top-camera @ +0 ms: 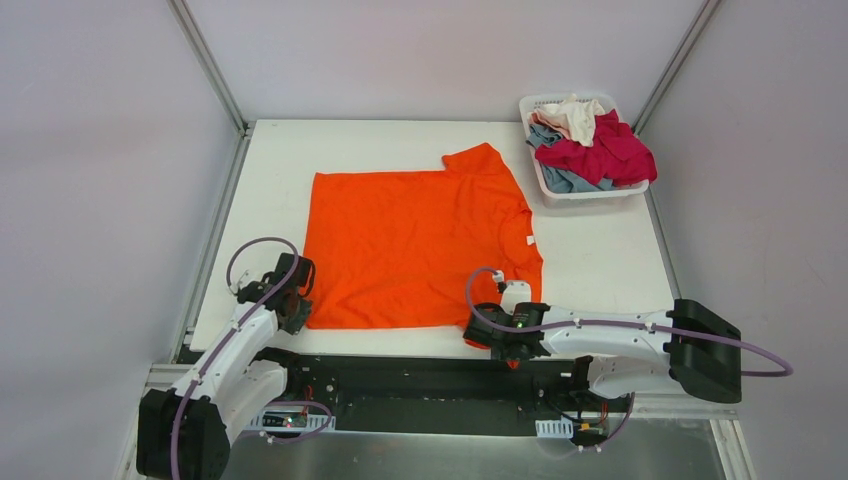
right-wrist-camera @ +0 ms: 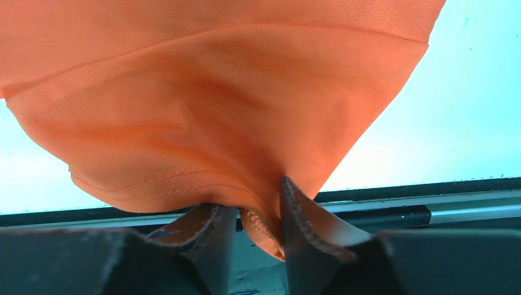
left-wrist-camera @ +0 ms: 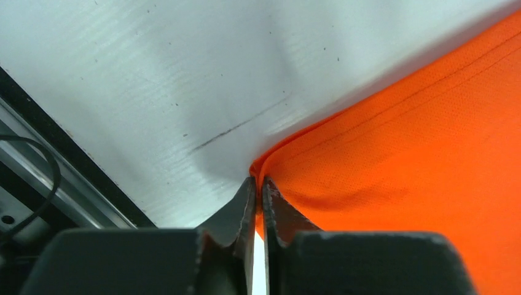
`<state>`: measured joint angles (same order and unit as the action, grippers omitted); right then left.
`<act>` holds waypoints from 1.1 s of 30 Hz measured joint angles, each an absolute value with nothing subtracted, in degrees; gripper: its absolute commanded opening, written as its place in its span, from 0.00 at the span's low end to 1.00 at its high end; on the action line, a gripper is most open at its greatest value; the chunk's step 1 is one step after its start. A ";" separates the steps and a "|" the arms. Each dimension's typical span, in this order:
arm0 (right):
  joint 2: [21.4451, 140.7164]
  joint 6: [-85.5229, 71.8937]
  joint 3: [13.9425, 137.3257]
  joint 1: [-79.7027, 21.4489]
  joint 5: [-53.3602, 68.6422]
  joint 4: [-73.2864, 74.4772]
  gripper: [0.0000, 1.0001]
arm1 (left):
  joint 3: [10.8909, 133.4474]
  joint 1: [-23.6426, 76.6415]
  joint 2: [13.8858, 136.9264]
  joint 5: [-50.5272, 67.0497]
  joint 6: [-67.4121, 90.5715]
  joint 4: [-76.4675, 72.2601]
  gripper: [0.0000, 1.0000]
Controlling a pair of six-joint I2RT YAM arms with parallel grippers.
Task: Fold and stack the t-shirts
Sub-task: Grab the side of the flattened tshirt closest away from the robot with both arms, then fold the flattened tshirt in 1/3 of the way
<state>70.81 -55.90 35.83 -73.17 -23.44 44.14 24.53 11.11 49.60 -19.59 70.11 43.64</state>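
gripping the orange shirt [top-camera: 415,240] along its near edge: left end effector [left-wrist-camera: 258,185] clenching cloth, right end effector [right-wrist-camera: 258,201] still closing on it. no fold showing yet; other shirts [top-camera: 600,152] waiting in basket [top-camera: 592,196].

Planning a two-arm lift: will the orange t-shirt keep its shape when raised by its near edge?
Probably floppy: the orange t-shirt bunches and droops at the right fingers. Likely light: thin-looking mesh knit. Expect sagging between grips.

Right tool [right-wrist-camera: 257,201] is closing on a bunched fold of shirt [right-wrist-camera: 215,110] between both fingers; cloth lies slack above it; white tabletop [right-wrist-camera: 442,110] behind.
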 measured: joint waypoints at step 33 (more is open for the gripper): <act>65.91 -37.74 51.27 -55.48 -29.65 49.10 0.00 | 34.92 11.11 46.68 -17.04 66.15 44.21 0.00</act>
<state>65.91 -37.74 51.27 -55.48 -29.65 49.10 34.92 11.11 46.68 -17.04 66.15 44.21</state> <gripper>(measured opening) 0.018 0.008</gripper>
